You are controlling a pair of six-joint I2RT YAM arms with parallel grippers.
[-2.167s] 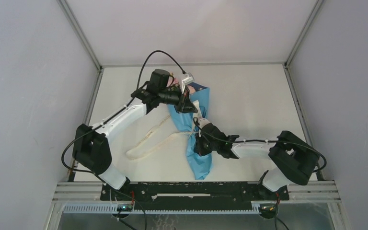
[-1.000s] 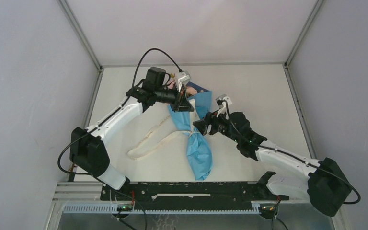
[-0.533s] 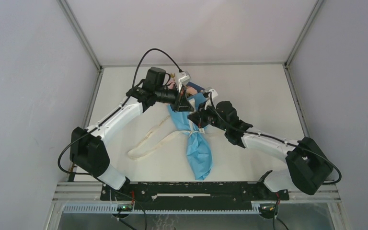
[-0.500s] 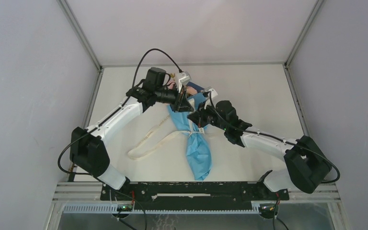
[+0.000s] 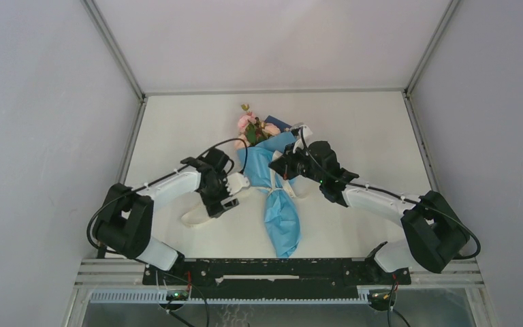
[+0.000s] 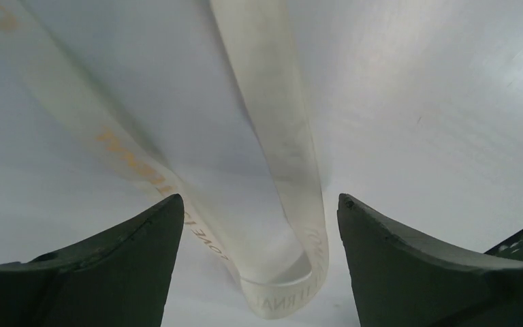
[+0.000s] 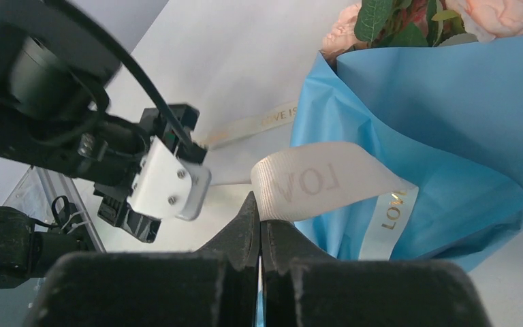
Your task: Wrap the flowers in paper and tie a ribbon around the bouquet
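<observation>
Left of the bouquet (image 5: 282, 218), the left gripper (image 6: 259, 199) hangs low over the table (image 5: 354, 122), fingers spread wide, straddling a loose loop of lettered ribbon (image 6: 282, 143) with nothing gripped. On to the bouquet itself: wrapping looks done, blue paper (image 7: 442, 102) rolled into a cone, pink flowers (image 5: 253, 125) poking from its far end. Ribbon crosses the cone's narrow waist, but no finished knot or bow shows. At the bouquet's right edge, the right gripper (image 7: 259, 221) is pinched tight on a folded ribbon end. Tying is underway, I'd say, cinching and bow to come
</observation>
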